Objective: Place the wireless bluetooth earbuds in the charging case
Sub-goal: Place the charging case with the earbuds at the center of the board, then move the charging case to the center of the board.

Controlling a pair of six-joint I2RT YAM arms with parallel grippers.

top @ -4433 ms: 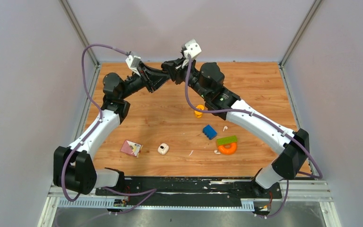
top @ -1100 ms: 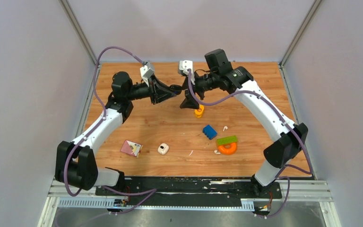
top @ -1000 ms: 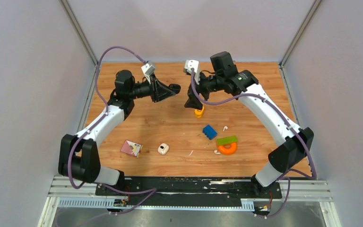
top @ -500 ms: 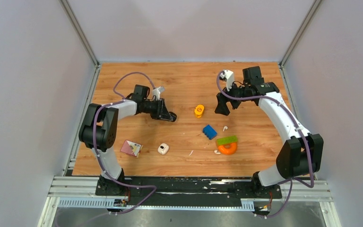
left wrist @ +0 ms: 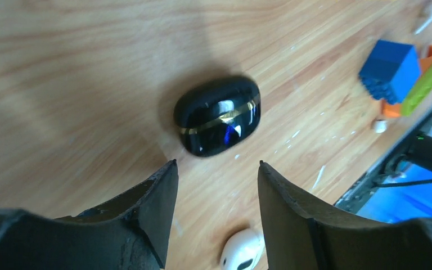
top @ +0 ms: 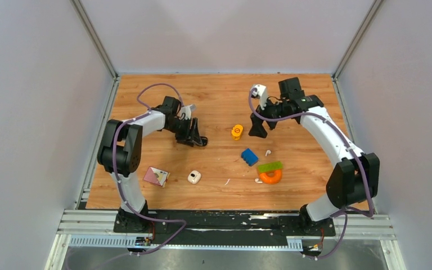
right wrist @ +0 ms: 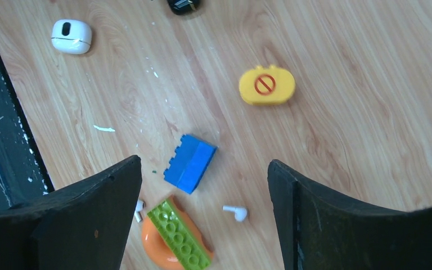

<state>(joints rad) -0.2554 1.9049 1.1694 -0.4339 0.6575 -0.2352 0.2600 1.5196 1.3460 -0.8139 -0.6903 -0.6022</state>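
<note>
Wooden table (top: 202, 95). Right gripper (right wrist: 203, 164) hovered wide open and empty above the blue block (right wrist: 190, 163). Left gripper (left wrist: 217, 166) was partly open, gripping nothing. Black charging case (left wrist: 218, 115) lay on the table just past its tips. White case (right wrist: 71, 36) sat apart. White earbud (right wrist: 235, 212) lay loose near the blue block, second earbud (top: 257, 180) touching the orange ring (right wrist: 157, 242).

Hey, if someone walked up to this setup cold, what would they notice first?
Most likely the glossy black case with its gold line, lying shut on the wooden table just ahead of the open left gripper. Next come the bright toys mid-table in the top view: a blue brick, a yellow piece, and a green brick lying across an orange ring.
</note>
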